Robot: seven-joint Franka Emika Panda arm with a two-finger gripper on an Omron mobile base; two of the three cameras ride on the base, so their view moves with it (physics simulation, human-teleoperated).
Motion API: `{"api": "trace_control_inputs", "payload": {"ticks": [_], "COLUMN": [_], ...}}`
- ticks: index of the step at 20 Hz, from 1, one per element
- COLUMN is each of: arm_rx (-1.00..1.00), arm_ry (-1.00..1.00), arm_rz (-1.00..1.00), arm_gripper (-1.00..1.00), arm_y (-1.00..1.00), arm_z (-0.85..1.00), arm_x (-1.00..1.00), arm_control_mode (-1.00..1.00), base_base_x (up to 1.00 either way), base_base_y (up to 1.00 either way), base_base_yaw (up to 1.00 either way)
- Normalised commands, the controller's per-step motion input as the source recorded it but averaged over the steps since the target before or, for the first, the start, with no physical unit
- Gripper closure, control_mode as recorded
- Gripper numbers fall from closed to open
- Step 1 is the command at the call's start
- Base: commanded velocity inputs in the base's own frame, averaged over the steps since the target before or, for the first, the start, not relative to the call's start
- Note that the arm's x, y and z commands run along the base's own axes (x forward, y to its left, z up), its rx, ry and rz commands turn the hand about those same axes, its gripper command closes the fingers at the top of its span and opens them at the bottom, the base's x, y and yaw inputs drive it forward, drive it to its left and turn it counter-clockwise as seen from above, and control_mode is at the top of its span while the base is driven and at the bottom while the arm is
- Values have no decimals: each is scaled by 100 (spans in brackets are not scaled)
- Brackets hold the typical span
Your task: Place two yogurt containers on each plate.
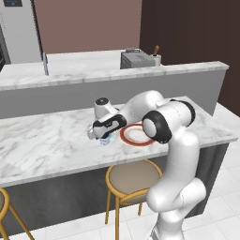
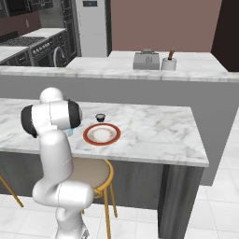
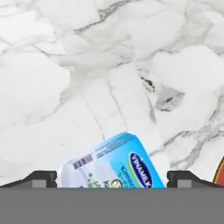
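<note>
Hand view: pale blue-white yogurt cup (image 3: 114,164) reads "Vinamilk", barcode; between spread pincer (image 3: 112,178) tips, grip unclear.

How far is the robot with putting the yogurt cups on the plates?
Nothing looks done yet: the red-rimmed plate is bare. In hand: the hand has a pale blue yogurt cup between its fingertips, beside that plate. A dark cup waits on the counter behind the plate. All placements remain.
</note>
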Motion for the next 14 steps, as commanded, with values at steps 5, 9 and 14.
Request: {"api": "trace_control_inputs", "payload": {"ticks": [5,9,14], "arm_rx": [0,0,0], "arm_ry": [5,3,2], "arm_rz": [0,0,0], "arm_gripper": [-100,-100,-100], "arm_y": [10,0,0], "arm_z": [-13,-8,-2], "arm_x": [9,17,22], "arm_control_mode": [-100,-100,-100], "base_base_x": [0,0,0], "base_base_y": [0,0,0], "base_base_yaw": [0,0,0]}}
